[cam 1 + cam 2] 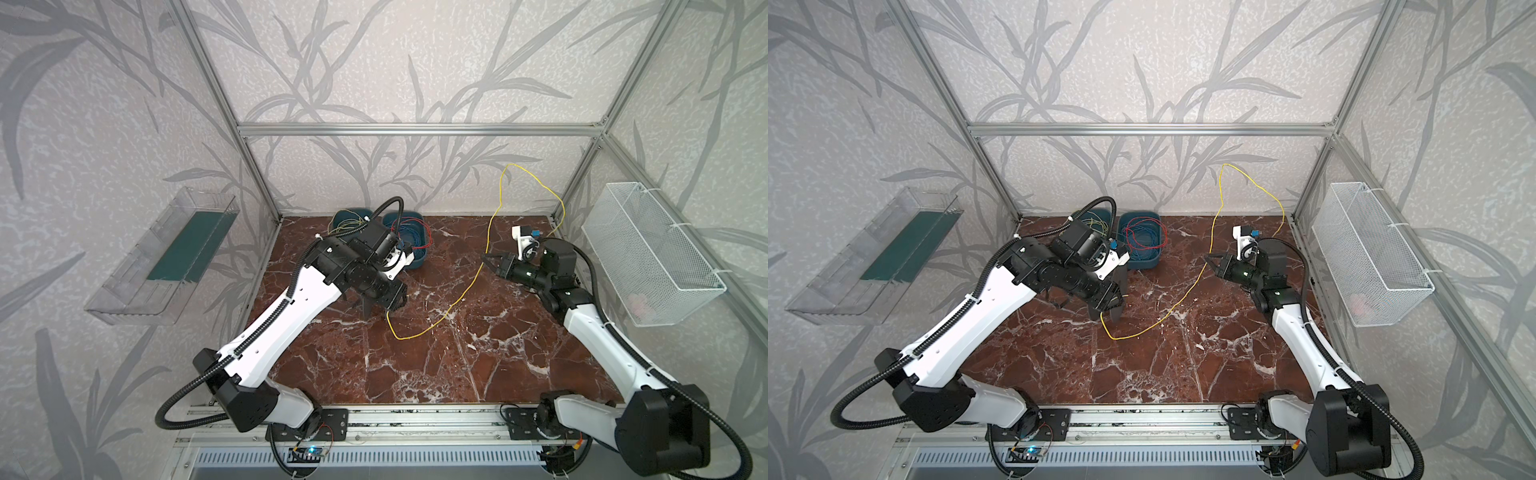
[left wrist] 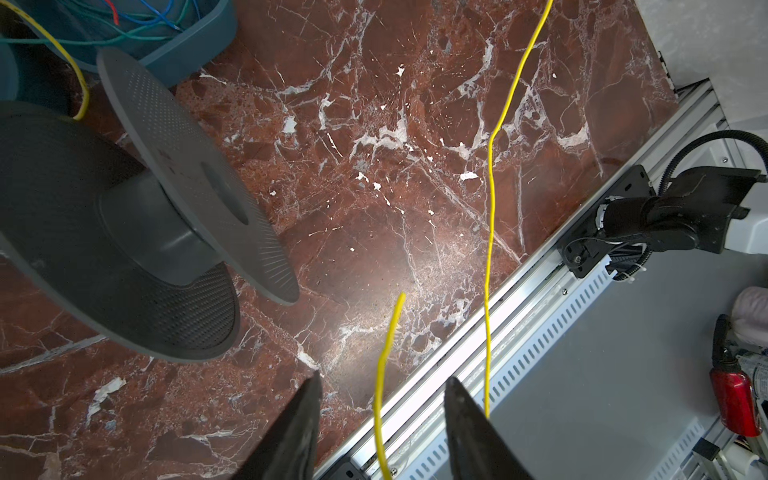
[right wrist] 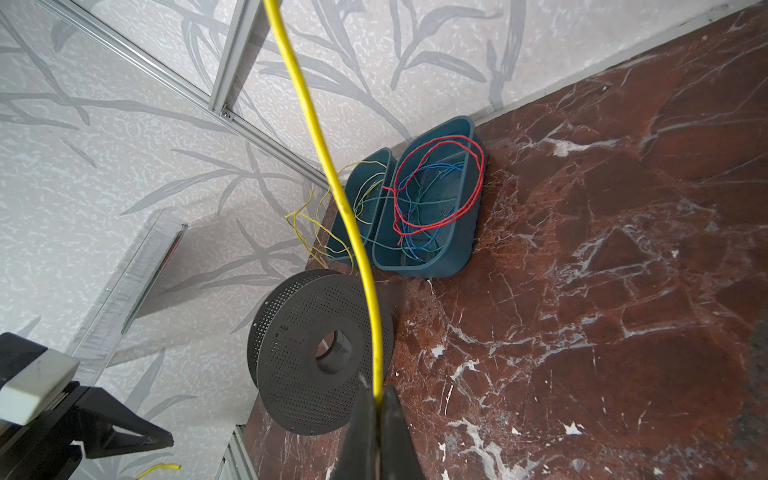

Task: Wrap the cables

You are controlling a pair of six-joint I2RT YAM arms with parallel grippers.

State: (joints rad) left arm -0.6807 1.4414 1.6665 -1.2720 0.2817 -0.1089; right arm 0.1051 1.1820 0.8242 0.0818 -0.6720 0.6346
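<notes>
The right gripper is pinching a thin yellow insulated cable between fully closed jaws, at about 2 o'clock from the table's middle in both top views. From there the cable is arching up toward 1 o'clock. It is also trailing down across the red-brown marble-patterned tabletop to a curl near the centre. The left gripper is hovering there, jaws partly apart, straddling the cable's free end with a gap on each side. A grey perforated plastic spool is standing on edge just beside it.
</notes>
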